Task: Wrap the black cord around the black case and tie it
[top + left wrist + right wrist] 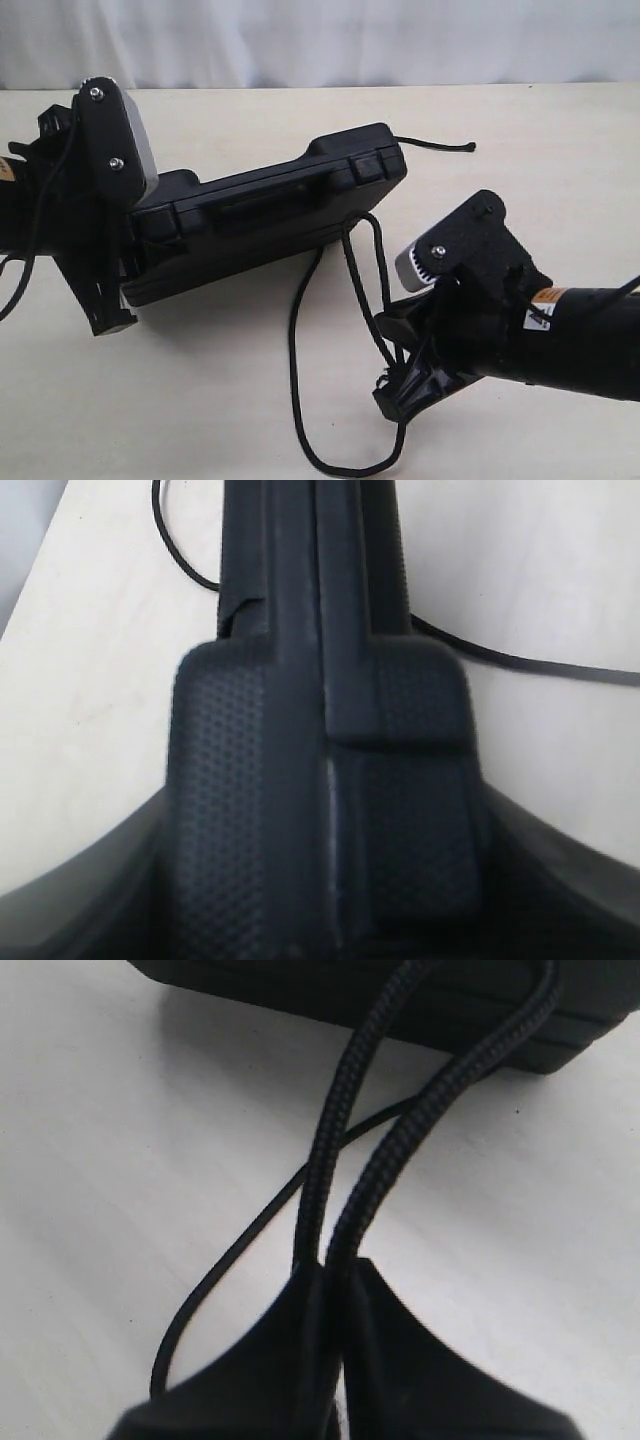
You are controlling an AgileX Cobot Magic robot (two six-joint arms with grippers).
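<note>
Outwardly, in the exterior view, the black case (270,215) is held up off the table (200,400) at its left end, with its long axis running from lower left to upper right and its handle edge turned toward us. Its left end is clasped by the left gripper (125,285). The black cord (292,340) passes under the case's right end: a free tail points away beyond it, two strands lead to the right gripper (400,385), and a slack loop trails toward the near edge. We judge the step in hand to be carrying the cord round the case. To do it well, we would draw the strands taut across the short axis, square to the length, while the left arm steadies the case. In the left wrist view the case (300,780) fills the frame, its long axis running straight away from the camera. The fingers (70,910) flank its textured corner, seemingly clamped on it, and the cord (540,665) lies thin on the table beyond. In the right wrist view the right gripper (335,1290) is pinched tight on two strands of cord (335,1150) that run up to the case (250,985).
</note>
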